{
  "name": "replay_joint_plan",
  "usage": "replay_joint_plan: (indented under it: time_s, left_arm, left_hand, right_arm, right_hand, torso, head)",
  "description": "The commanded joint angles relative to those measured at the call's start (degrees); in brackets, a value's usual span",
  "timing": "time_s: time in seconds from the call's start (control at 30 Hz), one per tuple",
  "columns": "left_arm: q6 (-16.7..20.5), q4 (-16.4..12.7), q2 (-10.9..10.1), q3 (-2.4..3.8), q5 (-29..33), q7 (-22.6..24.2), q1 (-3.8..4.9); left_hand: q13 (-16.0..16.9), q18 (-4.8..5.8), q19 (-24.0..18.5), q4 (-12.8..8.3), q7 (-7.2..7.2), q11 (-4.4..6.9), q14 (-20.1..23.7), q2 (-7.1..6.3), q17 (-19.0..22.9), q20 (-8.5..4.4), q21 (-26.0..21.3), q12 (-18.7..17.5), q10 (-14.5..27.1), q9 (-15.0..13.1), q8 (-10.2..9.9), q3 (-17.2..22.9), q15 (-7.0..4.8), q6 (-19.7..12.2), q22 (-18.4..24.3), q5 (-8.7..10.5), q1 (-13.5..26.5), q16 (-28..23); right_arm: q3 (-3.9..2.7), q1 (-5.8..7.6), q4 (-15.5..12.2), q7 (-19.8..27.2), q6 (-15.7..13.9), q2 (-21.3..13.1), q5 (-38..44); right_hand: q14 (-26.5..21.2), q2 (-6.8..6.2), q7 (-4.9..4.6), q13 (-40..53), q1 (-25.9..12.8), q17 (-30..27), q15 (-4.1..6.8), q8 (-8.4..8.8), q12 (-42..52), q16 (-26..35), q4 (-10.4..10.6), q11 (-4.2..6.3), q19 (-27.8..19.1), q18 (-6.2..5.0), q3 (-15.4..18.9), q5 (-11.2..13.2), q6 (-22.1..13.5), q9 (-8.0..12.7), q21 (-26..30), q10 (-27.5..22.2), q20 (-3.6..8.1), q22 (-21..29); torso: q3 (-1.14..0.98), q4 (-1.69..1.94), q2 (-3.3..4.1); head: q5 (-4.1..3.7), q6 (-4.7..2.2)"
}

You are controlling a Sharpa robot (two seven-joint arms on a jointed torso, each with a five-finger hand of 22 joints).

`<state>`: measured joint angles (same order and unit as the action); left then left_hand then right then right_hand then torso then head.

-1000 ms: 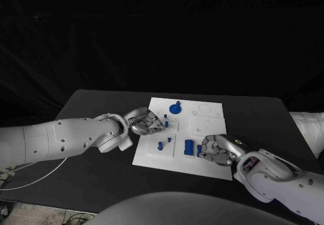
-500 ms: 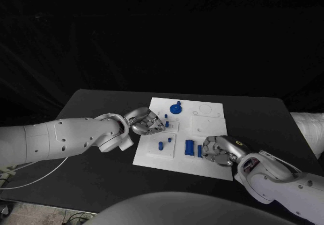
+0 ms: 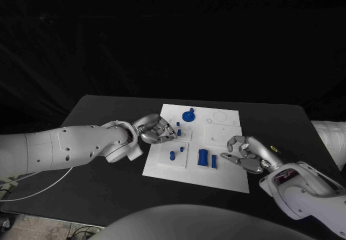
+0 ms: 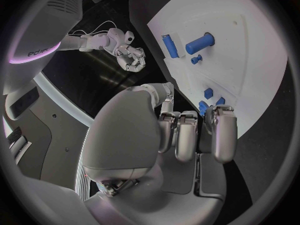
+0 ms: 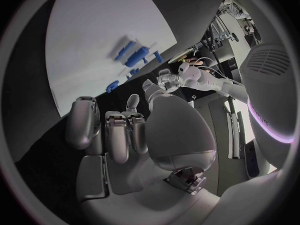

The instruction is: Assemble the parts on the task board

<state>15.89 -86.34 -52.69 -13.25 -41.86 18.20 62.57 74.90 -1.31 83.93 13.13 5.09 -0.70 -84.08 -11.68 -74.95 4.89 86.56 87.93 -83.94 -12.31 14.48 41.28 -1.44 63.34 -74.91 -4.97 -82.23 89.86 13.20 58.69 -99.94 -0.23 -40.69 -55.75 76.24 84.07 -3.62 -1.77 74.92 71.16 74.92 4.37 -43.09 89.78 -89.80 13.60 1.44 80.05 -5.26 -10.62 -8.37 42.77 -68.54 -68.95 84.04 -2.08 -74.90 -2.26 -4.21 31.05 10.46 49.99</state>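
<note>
Showing no legible writing: task board (image 3: 223, 131)

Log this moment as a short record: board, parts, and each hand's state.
board: white task board in the middle of the black table
parts: blue round part at the far edge; two blue bars lying near the front
left hand: at the board's left edge, fingers curled, hold unclear
right hand: at the board's right side, fingers apart, empty

No text, label, brand or number can be read with any certainty. Dark lettering stands on the robot's white shell at the rim of both wrist views, too curved and cut off to make out.
</note>
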Motion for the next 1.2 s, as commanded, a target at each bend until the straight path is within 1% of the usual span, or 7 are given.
replay_joint_plan:
  time_s: [0.03,0.27,0.5,0.63,0.83,1.13,1.2]
  left_arm:
    - [3.2,-1.1,-0.6,0.05,1.7,6.3,0.04]
    - [8.8,-5.0,-3.2,0.1,5.4,13.1,2.94]
    - [9.2,-6.3,-3.6,0.09,12.7,15.9,4.8]
    - [7.0,-5.4,-2.3,0.07,18.6,17.1,4.93]
    - [4.5,-4.1,-0.2,0.06,22.4,16.5,4.46]
    - [3.6,-3.1,1.7,0.05,24.1,17.4,4.0]
    - [5.4,-3.1,1.5,0.04,21.7,15.6,4.01]
  left_hand:
    - [11.1,-0.2,0.2,0.9,-0.17,-0.11,-5.9,-0.01,-15.0,0.13,-0.7,-1.5,-2.7,-0.1,0.3,-0.1,0.04,-0.4,-13.1,0.43,0.9,0.1]
    - [3.2,-2.95,-12.5,3.2,-0.67,-0.04,1.2,-1.13,-9.3,0.58,-10.4,-10.0,5.0,-0.3,0.9,0.2,0.26,-0.2,-8.8,1.54,6.2,-3.6]
    - [-30.7,-5.38,-56.7,3.6,2.42,-4.67,53.1,-3.13,25.5,2.76,-48.1,-53.8,42.8,1.2,-2.5,-2.8,6.16,-7.5,6.9,1.81,18.7,-45.2]
    - [-41.9,-1.93,-75.8,4.9,-0.99,-1.07,76.5,-5.17,46.4,5.49,-65.5,-70.7,65.0,3.8,-8.2,-29.8,6.05,-17.2,18.5,1.7,19.9,-71.0]
    - [-64.0,-2.09,-84.4,4.3,-13.36,4.95,84.1,-2.63,74.6,12.1,-83.3,-84.5,82.5,10.4,-13.0,-54.7,4.89,-50.1,60.7,-0.62,22.0,-89.7]
    - [-66.6,-3.13,-84.2,4.3,-13.46,11.21,84.1,-3.56,75.0,11.49,-85.5,-85.2,82.7,10.6,-12.8,-55.5,2.16,-51.0,67.3,0.69,23.2,-89.9]
    - [-69.9,1.31,-83.9,-2.5,-10.19,7.11,84.1,1.18,75.0,5.38,-86.6,-87.9,83.9,12.3,-14.5,-49.9,1.44,-55.8,70.2,4.97,44.3,-89.9]
  right_arm:
    - [-0.1,2.08,-1.8,13.7,-6.5,-1.5,-13.7]
    - [-0.1,9.66,-3.0,28.5,-1.2,-3.2,-39.9]
    - [-0.1,12.41,-1.5,31.9,10.6,-2.3,-53.9]
    - [-0.09,12.49,-0.3,32.0,18.2,-1.5,-59.4]
    - [-0.09,11.6,1.1,33.5,21.4,-0.8,-62.7]
    - [-0.08,11.11,1.7,34.4,22.8,-1.2,-63.2]
    - [-0.1,11.17,1.7,32.3,19.6,-1.1,-61.7]
  right_hand:
    - [5.2,0.61,-0.02,15.1,0.7,14.1,0.06,2.02,0.2,0.8,2.4,0.37,-3.7,-0.2,-0.2,0.3,1.7,3.5,5.5,6.0,-0.21,-7.6]
    - [-34.3,3.14,-5.31,-10.0,-6.1,-15.3,-7.09,11.87,-38.6,37.5,2.4,-5.74,-33.8,-2.56,2.2,-7.6,0.7,17.0,41.8,-36.6,-4.46,2.0]
    - [-58.9,6.66,-4.4,-35.7,-13.2,-42.3,-17.16,27.5,-68.7,72.7,3.0,-13.96,-52.2,0.25,13.2,-0.2,-8.2,34.2,66.0,-60.8,-12.39,23.3]
    - [-83.5,7.99,5.22,-60.2,-13.7,-72.3,-14.44,37.45,-84.3,89.4,3.1,-5.74,-80.2,1.66,17.0,2.0,-21.8,47.9,68.2,-81.2,-14.11,71.8]
    - [-84.1,10.45,11.07,-74.1,-9.6,-74.9,-10.29,41.31,-89.4,89.8,3.2,2.76,-80.0,-0.63,22.1,0.5,-30.7,60.8,68.9,-84.0,-14.08,74.9]
    - [-84.1,12.19,11.35,-74.9,-7.6,-74.9,-9.97,41.5,-89.8,89.8,3.1,2.96,-80.0,-2.67,25.7,0.3,-31.3,65.1,68.9,-84.0,-13.85,74.9]
    - [-84.1,9.76,7.81,-74.9,-30.2,-74.9,-4.37,43.09,-89.8,89.8,-3.2,-1.44,-80.0,0.62,19.8,3.5,-35.8,68.5,68.9,-84.0,-8.04,74.9]
  torso:
    - [0.02,-0.05,-0.21]
    - [0.06,-0.47,-0.89]
    - [0.02,-0.97,-1.24]
    - [-0.03,-1.04,-1.06]
    - [-0.17,-0.98,-0.87]
    - [-0.1,-0.92,-1.12]
    - [-0.12,-0.89,-1.03]
  head:
    - [-0.4,0.01]
    - [-1.01,0.01]
    - [-1.31,0.01]
    - [-2.1,0.01]
    - [-2.88,0.01]
    - [-2.9,0.01]
    - [-3.04,-0.03]
